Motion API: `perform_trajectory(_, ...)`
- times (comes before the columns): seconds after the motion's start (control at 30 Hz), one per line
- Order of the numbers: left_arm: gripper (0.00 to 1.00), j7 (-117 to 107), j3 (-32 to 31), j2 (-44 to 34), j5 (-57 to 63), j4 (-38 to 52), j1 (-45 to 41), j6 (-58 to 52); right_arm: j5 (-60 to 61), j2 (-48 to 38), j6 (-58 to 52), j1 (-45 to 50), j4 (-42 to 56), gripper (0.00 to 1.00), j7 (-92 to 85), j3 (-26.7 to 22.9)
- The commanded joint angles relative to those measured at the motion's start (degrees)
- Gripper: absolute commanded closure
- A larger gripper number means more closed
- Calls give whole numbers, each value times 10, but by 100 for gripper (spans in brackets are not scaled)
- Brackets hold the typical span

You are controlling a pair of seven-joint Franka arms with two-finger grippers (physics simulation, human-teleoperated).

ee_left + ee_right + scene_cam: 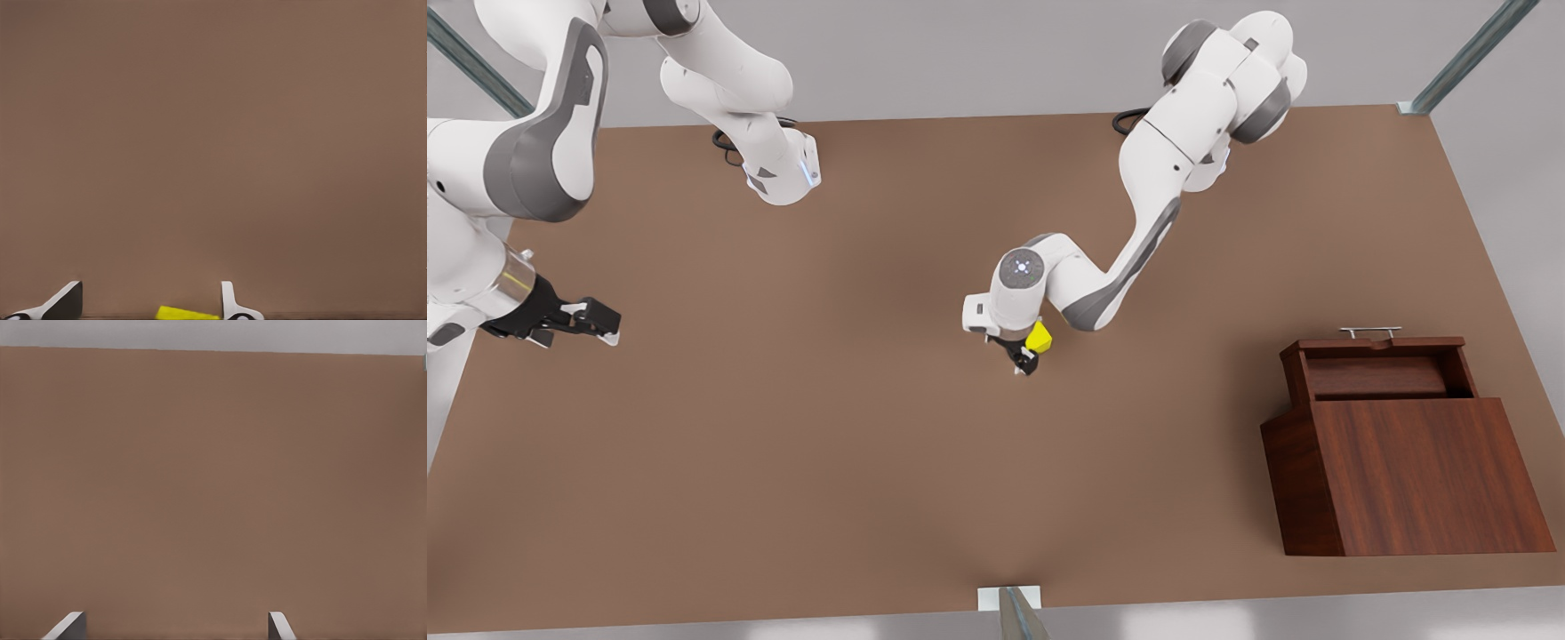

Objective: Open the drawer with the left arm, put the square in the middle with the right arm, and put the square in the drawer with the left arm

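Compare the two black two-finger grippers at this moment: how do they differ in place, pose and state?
The left gripper is at the table's middle, pointing down; the right gripper is at the front view's left edge, lying roughly level.
The left gripper has the small yellow cube just beside its fingers, fingers spread wider than the cube; the right gripper has nothing between its spread fingers.
Both are open, away from the open reddish-brown drawer.

The right gripper [175,628] hangs over the bare brown table [213,487], its two pale fingertips [67,625] set wide apart; a grey strip borders the table's far edge.
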Motion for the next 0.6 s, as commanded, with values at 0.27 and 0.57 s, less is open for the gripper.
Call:
perform_trajectory(0.27, 0, 50, -3, 4, -1, -26, -7, 1, 0, 0, 2, -1, 0, 0, 0, 0)
perform_trajectory(0.57, 0, 67, 2, -26, 2, -72, -6, -27, 0, 0, 1, -7, 8, 0, 0, 1)
